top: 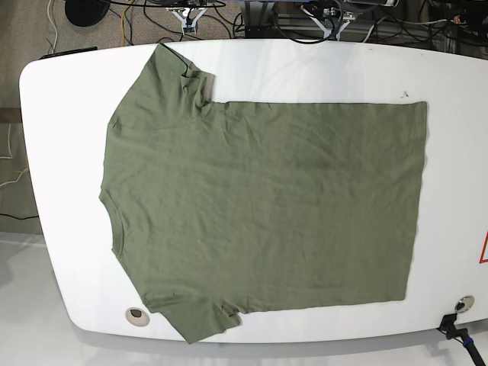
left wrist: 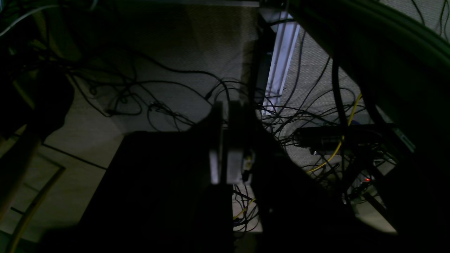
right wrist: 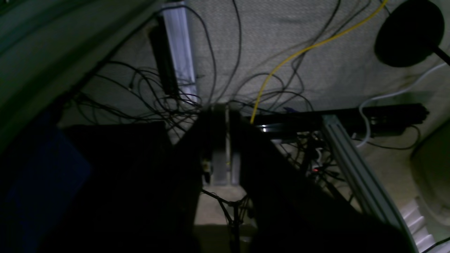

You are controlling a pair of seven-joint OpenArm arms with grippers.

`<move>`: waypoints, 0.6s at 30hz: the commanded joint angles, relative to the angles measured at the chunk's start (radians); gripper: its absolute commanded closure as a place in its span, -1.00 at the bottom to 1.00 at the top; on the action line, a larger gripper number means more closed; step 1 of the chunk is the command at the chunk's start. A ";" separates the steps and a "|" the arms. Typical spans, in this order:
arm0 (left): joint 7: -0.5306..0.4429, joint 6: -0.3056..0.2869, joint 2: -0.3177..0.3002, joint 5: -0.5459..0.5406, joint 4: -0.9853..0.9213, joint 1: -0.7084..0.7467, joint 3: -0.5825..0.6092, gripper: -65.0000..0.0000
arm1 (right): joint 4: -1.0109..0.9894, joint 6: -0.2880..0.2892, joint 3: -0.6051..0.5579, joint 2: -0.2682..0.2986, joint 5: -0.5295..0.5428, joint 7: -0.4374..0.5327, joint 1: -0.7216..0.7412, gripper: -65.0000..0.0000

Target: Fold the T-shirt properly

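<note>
- Lying flat and unfolded on the white surface (top: 305, 69), the T-shirt (top: 267, 206) is awaiting its first fold.
- Left tool (left wrist: 225, 154) and right tool (right wrist: 223, 154) are hanging pressed together, empty, needing to reach an edge.

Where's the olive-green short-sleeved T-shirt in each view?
Base: the olive-green short-sleeved T-shirt lies spread flat on the white table, collar toward the picture's left.
Left wrist: not in it; only dim floor and cables.
Right wrist: not in it; same dim floor.
Shared landmark: the yellow cable, seen in both wrist views and at the base view's top edge.
</note>
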 commanded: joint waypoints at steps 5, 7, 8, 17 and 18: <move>-0.005 -0.008 -0.004 -0.009 0.020 -0.007 -0.003 0.98 | 0.014 0.014 0.001 0.007 0.002 0.007 0.000 0.96; -0.007 -0.007 -0.004 -0.011 0.018 -0.004 0.000 0.98 | 0.013 0.013 0.003 0.009 0.002 0.006 -0.001 0.96; -0.009 -0.005 -0.004 -0.013 0.018 -0.003 -0.002 0.98 | 0.013 0.015 0.001 0.010 -0.001 0.005 -0.001 0.97; -0.015 -0.006 -0.008 -0.009 0.017 -0.002 0.001 0.97 | 0.010 0.011 0.003 0.013 0.000 0.008 -0.001 0.97; -0.022 -0.006 -0.007 -0.009 0.015 0.000 -0.001 0.98 | 0.008 0.011 0.003 0.013 0.000 0.010 -0.003 0.97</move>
